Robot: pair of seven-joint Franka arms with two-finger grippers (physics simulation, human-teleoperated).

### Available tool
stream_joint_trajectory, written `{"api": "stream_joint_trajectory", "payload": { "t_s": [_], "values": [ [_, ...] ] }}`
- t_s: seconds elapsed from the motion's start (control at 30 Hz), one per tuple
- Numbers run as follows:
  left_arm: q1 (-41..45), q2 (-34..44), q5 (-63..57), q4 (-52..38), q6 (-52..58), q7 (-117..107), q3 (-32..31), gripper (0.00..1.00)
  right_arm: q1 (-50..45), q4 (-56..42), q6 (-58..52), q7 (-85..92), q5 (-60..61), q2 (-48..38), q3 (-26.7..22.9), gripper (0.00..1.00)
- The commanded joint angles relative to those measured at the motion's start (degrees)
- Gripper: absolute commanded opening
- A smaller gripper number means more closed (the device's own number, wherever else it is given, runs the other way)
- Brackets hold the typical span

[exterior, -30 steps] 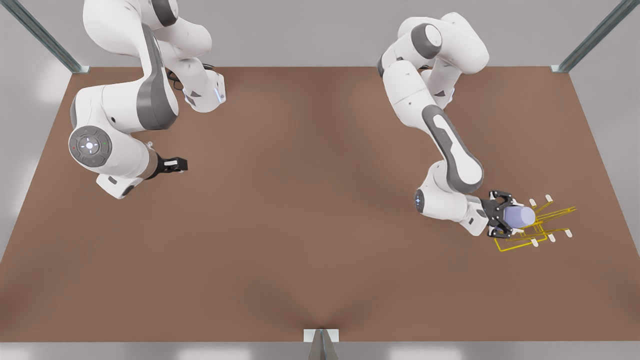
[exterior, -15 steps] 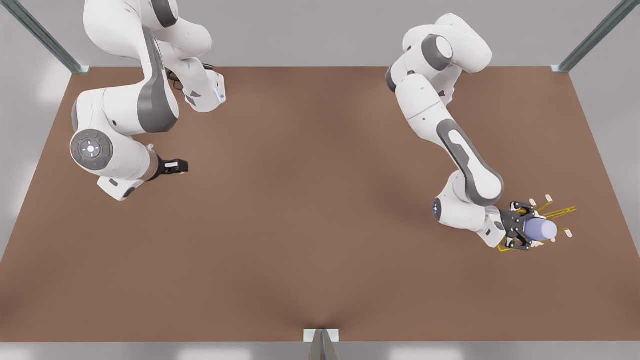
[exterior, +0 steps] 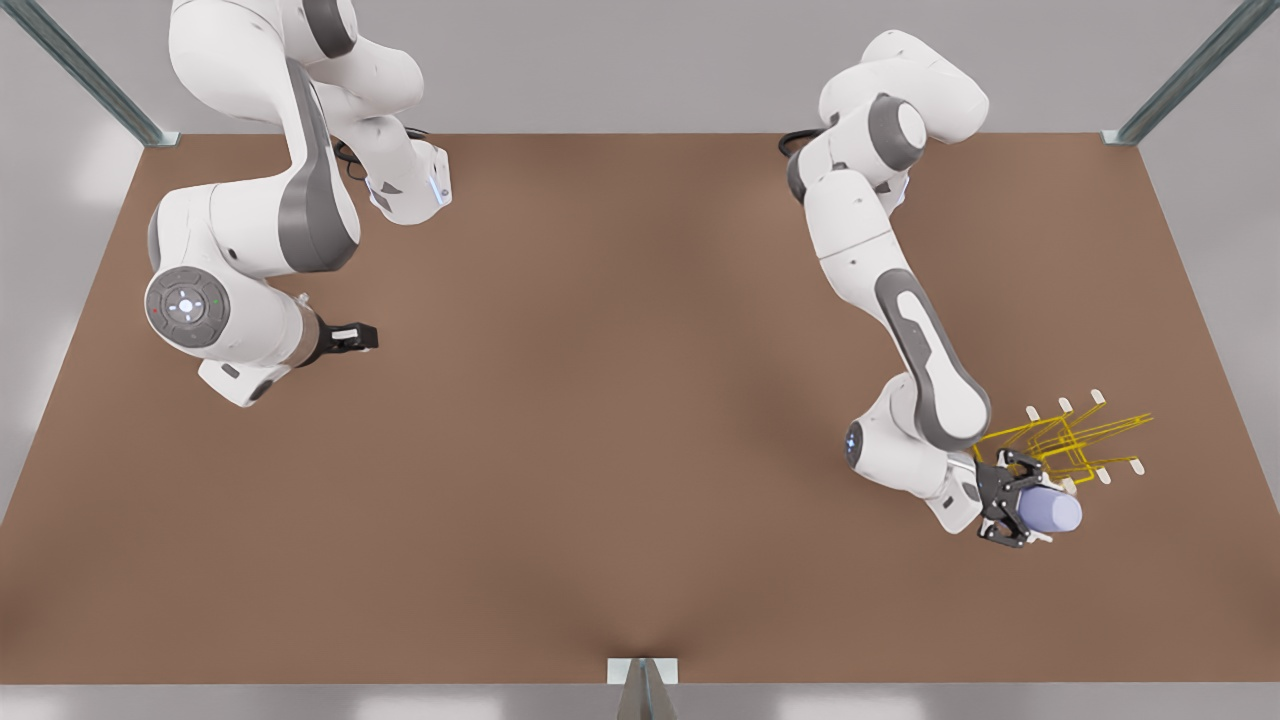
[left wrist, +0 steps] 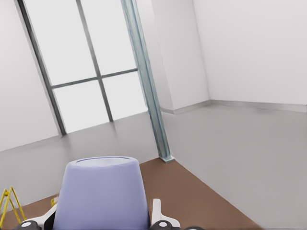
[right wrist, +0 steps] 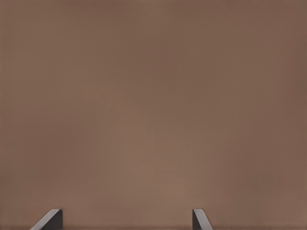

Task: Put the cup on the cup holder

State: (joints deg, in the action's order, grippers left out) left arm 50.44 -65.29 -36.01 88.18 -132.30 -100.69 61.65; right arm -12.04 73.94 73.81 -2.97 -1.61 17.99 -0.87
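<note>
- Left gripper (exterior: pixel 1022 512), front view's right: jaws pinching the cup (exterior: pixel 1052 512), held upside down above the table (exterior: pixel 600 450).
- Cup holder (exterior: pixel 1075 440): just beyond the cup, farther back.
- Right gripper (exterior: pixel 355 338), front view's left: jaws spread, waiting over bare table.

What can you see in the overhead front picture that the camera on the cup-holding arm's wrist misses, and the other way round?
Front view alone: both arms over the brown table, the whole yellow cup holder with its white-tipped prongs, and the right gripper waiting at the front view's left. Left wrist view alone: a tall window. Both share the lavender cup, held upside down in the left gripper, a bit of the holder, and the table.
</note>
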Motion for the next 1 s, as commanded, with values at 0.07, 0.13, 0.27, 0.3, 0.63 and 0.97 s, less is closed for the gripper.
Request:
{"api": "stream_joint_trajectory", "payload": {
  "t_s": [0.07,0.13,0.27,0.3,0.63,0.97],
  "values": [
    [-1.05,-0.19,-1.43,0.85,0.38,-5.48,-0.3,0.65,-0.44,-2.13,-0.86,0.42,-0.58,0.56,-0.18,1.0],
    [-1.14,-0.1,-1.52,2.87,0.38,-4.78,1.63,0.65,-0.18,-2.66,-0.96,-0.72,-3.12,0.82,-0.45,1.0],
    [-2.89,0.08,-1.7,5.34,0.38,-4.6,2.95,0.65,16.6,-6.27,-1.22,0.24,-7.53,0.64,-0.89,1.0],
    [-3.33,0.16,-1.96,5.25,0.29,-4.69,2.86,0.65,19.07,-6.26,-0.69,0.51,-4.2,0.64,-0.71,1.0],
    [-4.57,0.34,-1.7,4.98,0.2,-7.77,1.01,0.98,18.81,-6.26,-0.6,0.25,-4.54,0.55,-0.71,1.0],
    [12.4,25.21,45.4,-19.18,61.72,84.93,13.66,1.0,16.0,-6.35,-1.13,-0.19,-4.45,0.47,-0.36,1.0]
  ]
}}
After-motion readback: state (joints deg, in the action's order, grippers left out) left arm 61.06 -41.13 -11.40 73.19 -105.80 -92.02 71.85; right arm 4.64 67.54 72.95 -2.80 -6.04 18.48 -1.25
